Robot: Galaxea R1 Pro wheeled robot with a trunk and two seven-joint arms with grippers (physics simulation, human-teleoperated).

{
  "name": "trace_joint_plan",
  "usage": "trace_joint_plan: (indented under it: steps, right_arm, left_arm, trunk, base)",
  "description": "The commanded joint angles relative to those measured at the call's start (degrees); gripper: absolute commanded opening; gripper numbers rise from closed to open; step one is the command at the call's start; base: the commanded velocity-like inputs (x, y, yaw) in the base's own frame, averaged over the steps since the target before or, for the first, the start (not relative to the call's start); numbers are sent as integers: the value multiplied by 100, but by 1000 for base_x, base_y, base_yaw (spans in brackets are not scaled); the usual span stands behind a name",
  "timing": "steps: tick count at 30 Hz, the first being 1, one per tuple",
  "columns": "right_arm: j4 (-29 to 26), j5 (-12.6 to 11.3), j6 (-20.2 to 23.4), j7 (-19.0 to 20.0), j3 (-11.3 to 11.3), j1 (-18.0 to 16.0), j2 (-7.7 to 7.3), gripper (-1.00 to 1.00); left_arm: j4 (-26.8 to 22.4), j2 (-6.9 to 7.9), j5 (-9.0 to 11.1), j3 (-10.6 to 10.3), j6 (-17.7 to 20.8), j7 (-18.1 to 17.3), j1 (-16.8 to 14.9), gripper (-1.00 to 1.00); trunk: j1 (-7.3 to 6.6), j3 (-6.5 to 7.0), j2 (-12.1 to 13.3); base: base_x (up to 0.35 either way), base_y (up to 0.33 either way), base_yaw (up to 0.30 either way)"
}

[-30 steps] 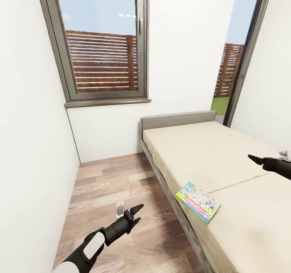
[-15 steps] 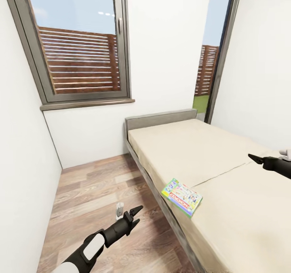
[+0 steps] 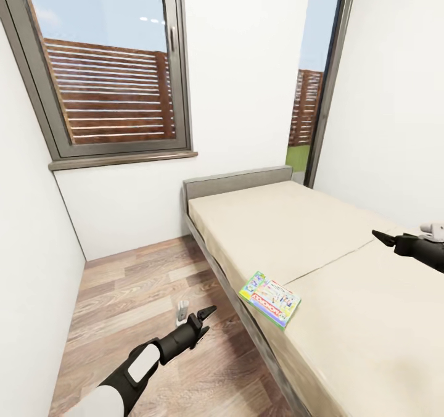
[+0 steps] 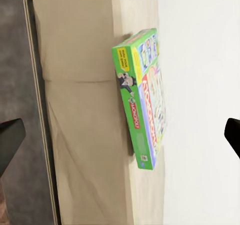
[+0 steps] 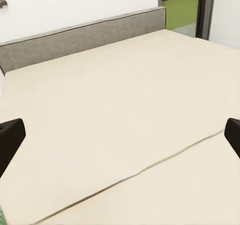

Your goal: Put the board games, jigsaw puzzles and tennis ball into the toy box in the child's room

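In the head view, a narrow strip of wooden floor [image 3: 148,281] is seen between the white left wall and the bed [image 3: 345,318], whose grey frame edge runs diagonally toward the lower middle of the picture; the strip lies open, the small white object [image 3: 182,311] near the left gripper [image 3: 202,321] being part of the left arm. That gripper is held low over the floor, just beside the bed's side, its dark fingers parted, with nothing between them. The right gripper [image 3: 385,239] is held over the mattress at the far right; whether its jaws are parted cannot be told from this view. One board game [image 3: 270,298] lies flat on the mattress close to the near side edge, a green-bordered box with a white and red printed face. Against the earlier head pictures, the whole scene has shifted leftward, so the camera has turned, and the box keeps its place on the bed. In the left wrist view, the board game [image 4: 142,99] is seen lying at the mattress edge, a green side panel with a yellow patch facing the camera, and dark fingertips [image 4: 10,140] stand wide apart at both margins. In the right wrist view, bare beige mattress [image 5: 120,115] with a seam, backed by a grey headboard [image 5: 85,35], lies open ahead, fingertips [image 5: 11,137] again set wide apart and empty.
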Motion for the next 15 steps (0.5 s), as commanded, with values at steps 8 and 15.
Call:
trace_joint_plan:
  steps: [8,15]
  right_arm:
    - [-124,-13,44,14,-10,-4,96,100]
    - [-218,-27,45,17,-2,0,133,100]
  left_arm:
    - [4,153,77,-14,30,149,-336,100]
    - [5,224,87,-10,21,186,-456,100]
  trunk:
    - [-1,-6,-2]
    - [-1,-6,-2]
  base:
    - [0,0,-14]
    - [0,0,-3]
